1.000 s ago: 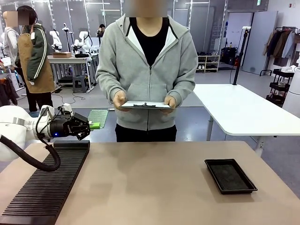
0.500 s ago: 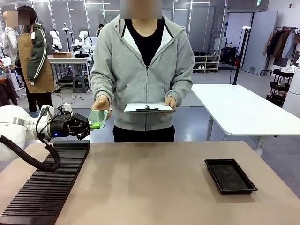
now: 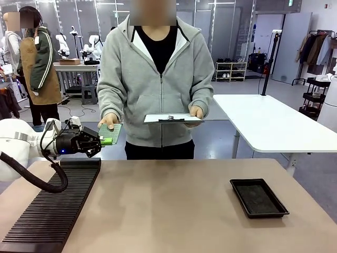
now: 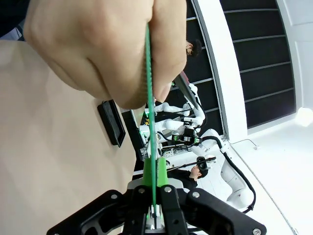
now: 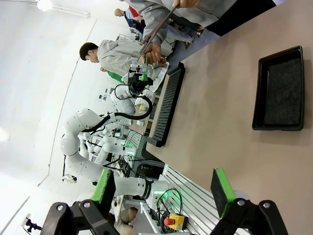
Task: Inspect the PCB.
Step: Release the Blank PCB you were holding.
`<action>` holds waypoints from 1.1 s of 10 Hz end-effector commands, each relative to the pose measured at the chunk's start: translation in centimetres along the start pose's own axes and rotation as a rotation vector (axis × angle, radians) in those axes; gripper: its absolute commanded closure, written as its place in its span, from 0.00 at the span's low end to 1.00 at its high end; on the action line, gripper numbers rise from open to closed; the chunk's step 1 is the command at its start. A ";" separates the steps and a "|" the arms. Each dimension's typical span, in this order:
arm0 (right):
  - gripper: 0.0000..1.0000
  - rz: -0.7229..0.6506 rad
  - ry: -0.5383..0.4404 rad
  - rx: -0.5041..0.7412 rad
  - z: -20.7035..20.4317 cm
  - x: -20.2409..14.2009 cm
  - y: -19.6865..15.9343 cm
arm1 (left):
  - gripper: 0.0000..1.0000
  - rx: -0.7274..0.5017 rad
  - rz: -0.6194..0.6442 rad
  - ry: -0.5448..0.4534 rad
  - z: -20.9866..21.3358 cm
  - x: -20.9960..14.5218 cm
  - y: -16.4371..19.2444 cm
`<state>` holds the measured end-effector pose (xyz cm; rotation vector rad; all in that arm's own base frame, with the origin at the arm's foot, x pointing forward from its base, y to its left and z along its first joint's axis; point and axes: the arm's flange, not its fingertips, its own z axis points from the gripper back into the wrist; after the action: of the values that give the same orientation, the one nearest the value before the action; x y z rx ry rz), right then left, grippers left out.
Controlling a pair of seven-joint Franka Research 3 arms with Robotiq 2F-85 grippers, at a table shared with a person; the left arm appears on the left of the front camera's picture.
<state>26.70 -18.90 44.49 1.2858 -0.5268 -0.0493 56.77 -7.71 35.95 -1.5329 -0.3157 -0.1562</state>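
Left arm (image 3: 21, 145) reaches in level, left gripper (image 3: 105, 140) clamped on the PCB (image 3: 113, 134); right gripper (image 5: 161, 188) spread wide, seemingly held high.

Front across table (image 3: 174, 211), 2 wrist close-ups

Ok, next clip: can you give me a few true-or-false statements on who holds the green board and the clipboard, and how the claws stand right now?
1. The left claw is shut on the thin green rectangular PCB. True.
2. The person's hand grips the PCB's far end. True.
3. No hand holds the white clipboard. False: the person's other hand holds it up, roughly level.
4. The right claw is shut. False: its jaws stand open, with nothing between them.
5. The PCB rests in the shallow black rectangular tray. False: it is held in the air, well apart from the tray.
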 end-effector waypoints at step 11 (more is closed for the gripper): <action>0.00 0.018 -0.006 0.013 0.1 0.0 0.1 | 0.96 0.005 -0.008 0.010 -0.1 0.0 -0.2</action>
<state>26.70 -18.90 44.49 1.2858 -0.5268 -0.0493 56.77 -7.71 35.95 -1.5328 -0.3160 -0.1563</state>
